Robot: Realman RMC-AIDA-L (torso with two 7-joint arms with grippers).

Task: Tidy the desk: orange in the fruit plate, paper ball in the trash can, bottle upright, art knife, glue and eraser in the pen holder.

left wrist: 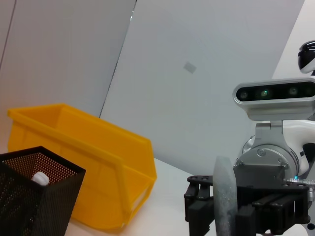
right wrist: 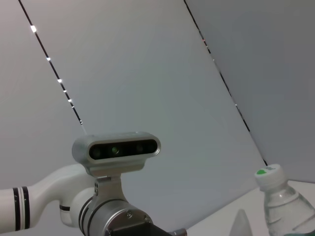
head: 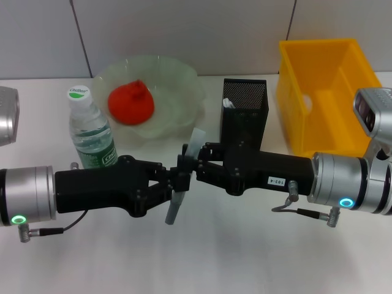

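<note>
L gripper [head: 173,184] clamped on art knife [head: 182,184], R gripper closing on it, mid-air handover above counter [head: 202,257], just in front of pen holder [head: 245,110]. Risk: both letting go at once, knife drops

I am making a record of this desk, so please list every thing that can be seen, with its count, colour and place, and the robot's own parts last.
orange: one, red-orange, in the fruit plate.
fruit plate: one, pale green, far side of desk, left of centre.
bottle: one, clear with green label and cap, upright, front left of the plate.
pen holder: one, black mesh, centre, a small white item inside.
bin: one, yellow, far right.
art knife: one, grey, between both tools.
left tool: one, black, centre, at the knife.
right tool: one, black, centre, facing the left tool, at the knife.
</note>
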